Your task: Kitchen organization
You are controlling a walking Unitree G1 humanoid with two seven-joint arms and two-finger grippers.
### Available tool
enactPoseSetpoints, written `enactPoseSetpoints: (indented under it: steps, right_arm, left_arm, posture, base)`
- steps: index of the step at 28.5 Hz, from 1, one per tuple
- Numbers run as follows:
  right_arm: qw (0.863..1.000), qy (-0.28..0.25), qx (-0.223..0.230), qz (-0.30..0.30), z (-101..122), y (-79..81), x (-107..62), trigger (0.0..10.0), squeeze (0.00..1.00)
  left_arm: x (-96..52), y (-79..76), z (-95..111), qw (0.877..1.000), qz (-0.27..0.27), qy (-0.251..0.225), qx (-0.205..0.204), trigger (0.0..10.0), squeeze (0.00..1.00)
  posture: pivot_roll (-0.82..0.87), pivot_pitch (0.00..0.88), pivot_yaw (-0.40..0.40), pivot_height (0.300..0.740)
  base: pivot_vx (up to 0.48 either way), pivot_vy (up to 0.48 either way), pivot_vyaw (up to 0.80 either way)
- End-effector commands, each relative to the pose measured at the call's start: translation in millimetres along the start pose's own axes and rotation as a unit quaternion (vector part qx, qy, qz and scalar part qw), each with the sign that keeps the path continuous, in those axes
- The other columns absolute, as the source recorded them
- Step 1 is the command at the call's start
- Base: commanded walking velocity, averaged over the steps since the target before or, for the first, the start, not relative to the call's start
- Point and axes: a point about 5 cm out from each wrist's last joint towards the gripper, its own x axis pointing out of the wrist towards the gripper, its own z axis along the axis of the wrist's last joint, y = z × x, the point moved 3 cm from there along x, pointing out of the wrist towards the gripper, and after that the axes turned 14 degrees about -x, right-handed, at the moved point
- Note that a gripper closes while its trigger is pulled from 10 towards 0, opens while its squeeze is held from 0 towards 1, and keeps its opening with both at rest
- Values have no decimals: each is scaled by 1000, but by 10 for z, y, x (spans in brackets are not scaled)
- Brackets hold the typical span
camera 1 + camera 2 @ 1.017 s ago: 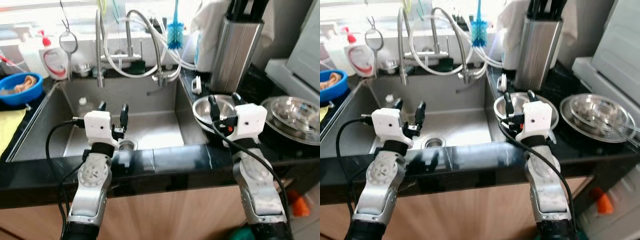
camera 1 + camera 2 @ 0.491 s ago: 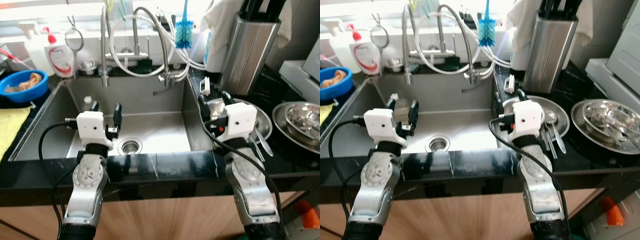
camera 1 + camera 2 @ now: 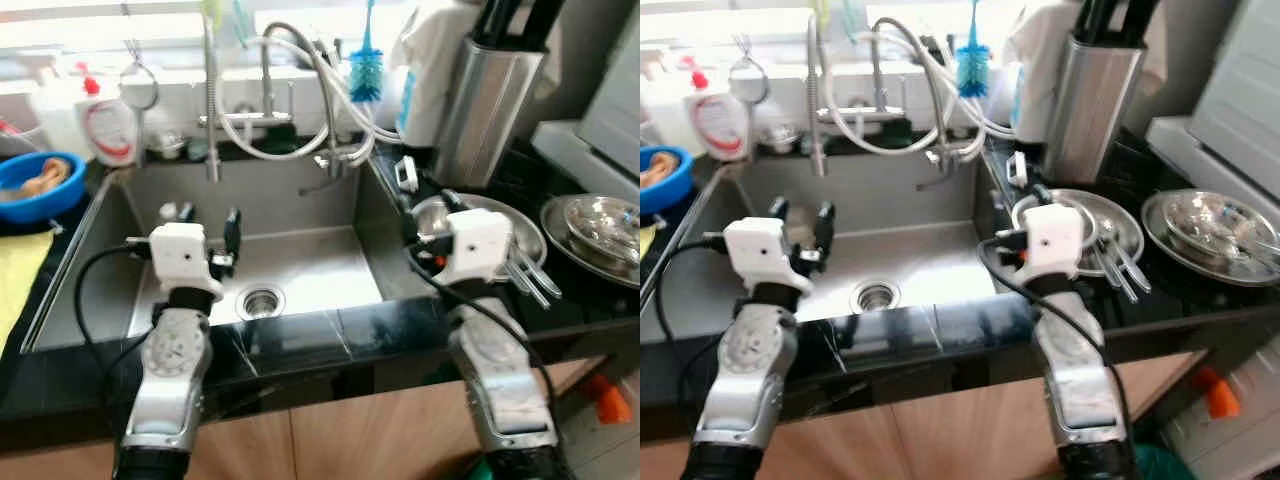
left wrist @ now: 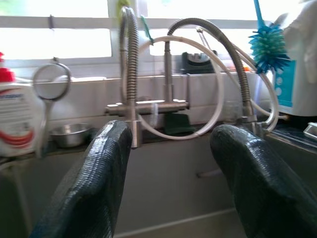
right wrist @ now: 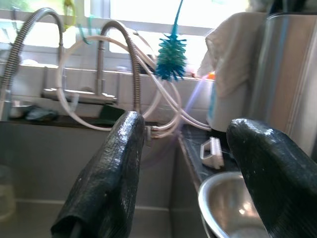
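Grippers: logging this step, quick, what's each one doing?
Left gripper: open, empty, over the sink.
Right gripper: open, empty, by the steel plate.

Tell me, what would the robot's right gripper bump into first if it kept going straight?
Probably the white bottle or the knife block behind the round steel plate beside the sink; the open right gripper hovers at the plate's near edge, though depth is unclear.

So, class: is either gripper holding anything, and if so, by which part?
Nothing is held. The left gripper hangs open over the sink; the right gripper is open too.
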Motion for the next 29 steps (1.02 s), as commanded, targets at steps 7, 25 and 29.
enactPoseSetpoints:
  steps: [7, 25, 29]
  right_arm:
    - [1000, -2, 1, -6, 22, -45, 6, 10000, 0]
    - [995, 19, -35, -90, 26, -374, -247, 10000, 0]
    - [983, 63, -6, -172, -96, -655, -394, 10000, 0]
  left_arm:
    - [33, -52, 24, 1000, -11, -3, 1, 10000, 0]
    - [34, -134, -70, 1000, -27, 13, -1, 10000, 0]
    - [25, -143, -83, 999, -28, 15, -3, 10000, 0]
  posture:
    - [-117, 0, 31, 740]
    - [-140, 0, 40, 740]
    - [-145, 0, 40, 740]
  base:
    - [0, 122, -620]
    - [0, 0, 0]
    - [0, 0, 0]
